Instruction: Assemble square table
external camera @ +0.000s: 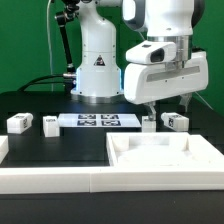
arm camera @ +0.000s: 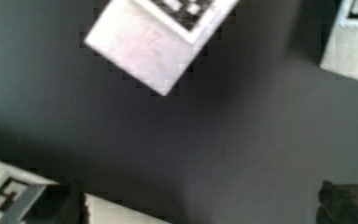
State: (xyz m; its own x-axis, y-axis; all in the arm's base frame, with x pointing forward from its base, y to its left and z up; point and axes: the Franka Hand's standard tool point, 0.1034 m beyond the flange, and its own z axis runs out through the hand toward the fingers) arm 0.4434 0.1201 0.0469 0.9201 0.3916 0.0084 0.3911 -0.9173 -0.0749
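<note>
- Tabletop, white with a raised rim, lay flat at the front of the black table, toward the exterior view's right. It seemed to rest against the white rail, probably so it would not slide while legs were fitted.
- No leg was joined to it; all four lay loose behind it, tags showing, likely so the cameras could track them.
- The left leg and second leg sat well apart from the top, at the exterior view's left.
- The third leg and fourth leg sat just behind the top's far rim, below the arm.
- The gripper hung over that nearer pair, jaws spread wide and empty. The wrist view showed black surface and part of a white piece between them, which suggested a leg was being lined up.
- The marker board lay flat between the two pairs.
</note>
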